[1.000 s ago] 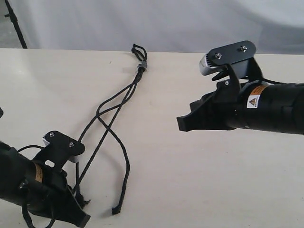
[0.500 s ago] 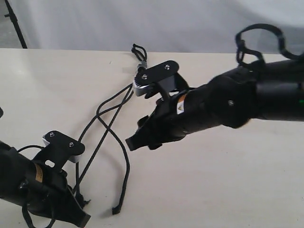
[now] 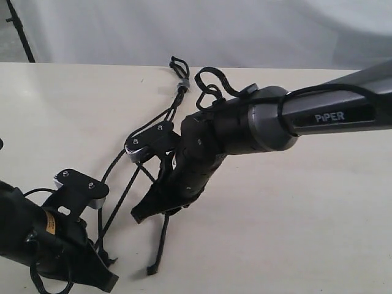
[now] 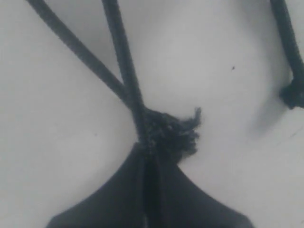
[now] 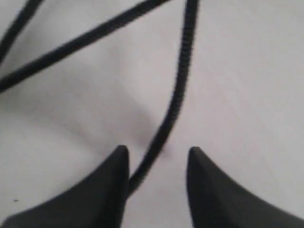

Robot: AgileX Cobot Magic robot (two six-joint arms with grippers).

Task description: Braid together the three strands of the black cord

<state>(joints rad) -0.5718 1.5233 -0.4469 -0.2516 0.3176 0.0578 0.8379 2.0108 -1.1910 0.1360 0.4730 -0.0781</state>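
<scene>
We see the left tool point(image 4: 145, 151) pinching two strands point(image 4: 122, 66) together; the right tool point(image 5: 156, 159) spread astride the third strand point(image 5: 179, 90).

Bare table point(image 3: 294, 233) right of strands point(image 3: 160, 242)
</scene>
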